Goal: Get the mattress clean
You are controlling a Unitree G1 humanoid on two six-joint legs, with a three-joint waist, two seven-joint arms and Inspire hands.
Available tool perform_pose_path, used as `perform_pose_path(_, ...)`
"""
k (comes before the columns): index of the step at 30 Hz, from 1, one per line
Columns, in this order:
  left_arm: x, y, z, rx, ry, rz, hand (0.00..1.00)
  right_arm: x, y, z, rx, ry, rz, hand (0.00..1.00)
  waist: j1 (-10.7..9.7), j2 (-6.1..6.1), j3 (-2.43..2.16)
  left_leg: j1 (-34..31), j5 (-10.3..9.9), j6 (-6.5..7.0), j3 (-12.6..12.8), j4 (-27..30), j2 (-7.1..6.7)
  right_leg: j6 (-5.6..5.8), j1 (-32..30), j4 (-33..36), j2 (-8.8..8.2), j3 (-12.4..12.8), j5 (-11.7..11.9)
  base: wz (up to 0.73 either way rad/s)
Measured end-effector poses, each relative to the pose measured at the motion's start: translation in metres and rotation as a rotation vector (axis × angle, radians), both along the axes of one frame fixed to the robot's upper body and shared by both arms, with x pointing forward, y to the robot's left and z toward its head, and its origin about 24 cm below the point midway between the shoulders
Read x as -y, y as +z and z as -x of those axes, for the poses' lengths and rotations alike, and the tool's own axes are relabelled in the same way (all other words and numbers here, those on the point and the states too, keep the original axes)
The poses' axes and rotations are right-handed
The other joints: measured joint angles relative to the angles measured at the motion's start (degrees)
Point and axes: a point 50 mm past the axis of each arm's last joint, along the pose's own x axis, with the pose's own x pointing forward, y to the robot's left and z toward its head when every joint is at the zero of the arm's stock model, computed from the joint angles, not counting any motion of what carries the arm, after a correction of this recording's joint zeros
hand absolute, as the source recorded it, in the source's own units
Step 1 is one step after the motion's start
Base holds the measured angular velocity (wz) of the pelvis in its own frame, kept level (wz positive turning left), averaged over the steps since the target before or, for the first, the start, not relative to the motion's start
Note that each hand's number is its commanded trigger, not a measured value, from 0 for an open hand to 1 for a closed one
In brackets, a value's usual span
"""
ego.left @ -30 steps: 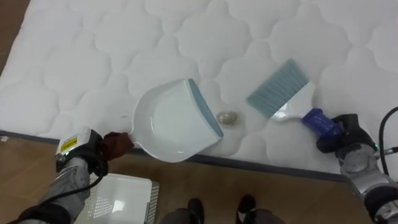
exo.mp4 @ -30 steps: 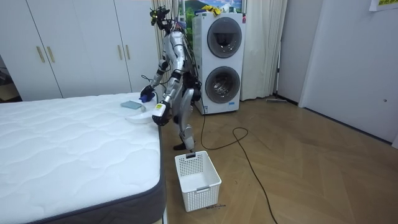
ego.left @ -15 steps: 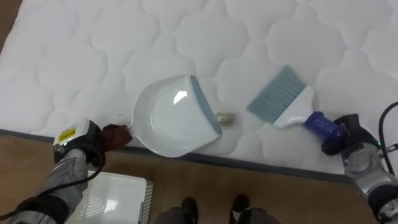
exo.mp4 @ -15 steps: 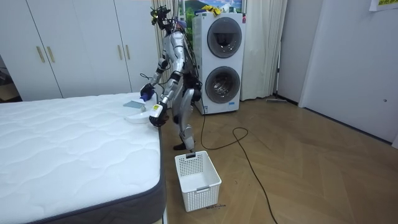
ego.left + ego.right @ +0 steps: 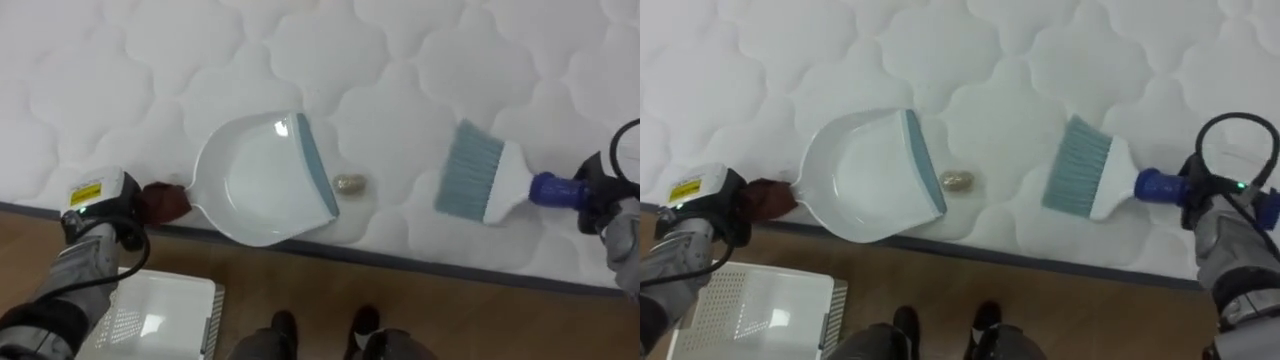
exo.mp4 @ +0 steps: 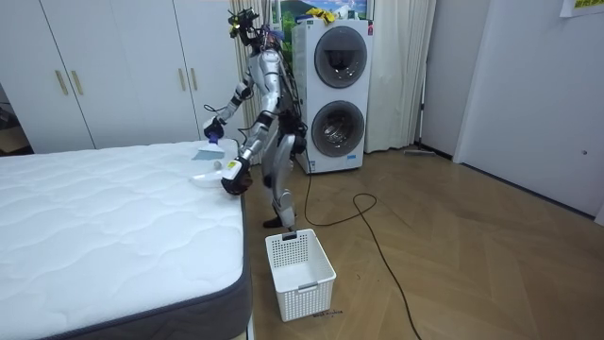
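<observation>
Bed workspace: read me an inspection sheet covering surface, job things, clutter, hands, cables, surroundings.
Surface: white quilted mattress.
Job's things: dustpan flat near the edge; small lump just off its lip; brush apart, bristles toward the lump.
Clutter: nothing seen.
Hands: left hand curled on the dustpan's handle; right hand curled round the brush's handle.
Cables: nothing seen beyond the robot's own.
Surroundings: white basket on the floor by the mattress; stacked washers.

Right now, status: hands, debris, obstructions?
Holding: left hand shut on handle of white plastic dustpan; right hand shut on blue-handled brush. One small tan crumb on white quilted mattress between them. Nothing blocking.
</observation>
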Motion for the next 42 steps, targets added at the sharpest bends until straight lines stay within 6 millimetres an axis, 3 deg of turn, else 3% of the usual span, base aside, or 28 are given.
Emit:
perform_pose_path(5, -0.002, 0.012, -0.006, 0.024, -0.050, -0.070, 1.00, -0.005, 0.017, -0.014, -0.033, 0.122, 0.201, 1.00, 1.4, -1.56, 0.00, -0.1, -0.1, -0.21, 0.3, 0.1, 0.85, -0.46, 0.1, -1.0, 1.06, 0.2, 0.4, -0.07)
perform_pose_path(11, -0.006, 0.017, -0.008, 0.032, -0.071, -0.095, 1.00, -0.016, 0.038, -0.029, -0.032, 0.243, 0.357, 1.00, 1.5, -1.86, 0.08, -0.1, -0.1, -0.20, 0.7, 0.0, 1.41, -0.35, 0.6, -2.1, 1.65, 0.3, 1.3, -0.04)
perform_pose_path(16, -0.008, 0.019, -0.008, 0.037, -0.080, -0.105, 1.00, -0.024, 0.042, -0.033, -0.040, 0.267, 0.374, 1.00, 1.3, -1.93, 0.12, 0.0, -0.1, -0.20, 0.9, -0.4, 1.65, -0.32, 0.9, -3.4, 1.95, 0.1, 1.8, -0.02)
perform_pose_path(23, -0.011, 0.023, -0.009, 0.061, -0.080, -0.121, 1.00, -0.033, 0.045, -0.037, -0.033, 0.260, 0.308, 1.00, 1.3, -1.92, 0.12, 0.4, 0.0, -0.31, 1.4, -1.1, 2.36, -0.47, 1.6, -5.3, 3.19, 0.6, 3.1, -0.08)
perform_pose_path(33, -0.009, 0.023, -0.009, 0.058, -0.097, -0.115, 1.00, -0.028, 0.037, -0.034, -0.104, 0.160, 0.147, 1.00, 1.4, -1.89, 0.16, 1.0, -0.2, -0.61, 1.3, -2.0, 2.58, -0.46, 2.3, -6.1, 3.74, 0.9, 3.3, -0.01)
perform_pose_path(42, -0.008, 0.023, -0.010, 0.058, -0.103, -0.108, 1.00, -0.026, 0.031, -0.031, -0.170, 0.091, 0.000, 1.00, 1.4, -1.49, 0.40, 1.1, -0.4, -1.35, 1.3, -2.1, 3.73, -1.08, 2.8, -7.2, 4.79, 0.1, 3.6, 0.00)
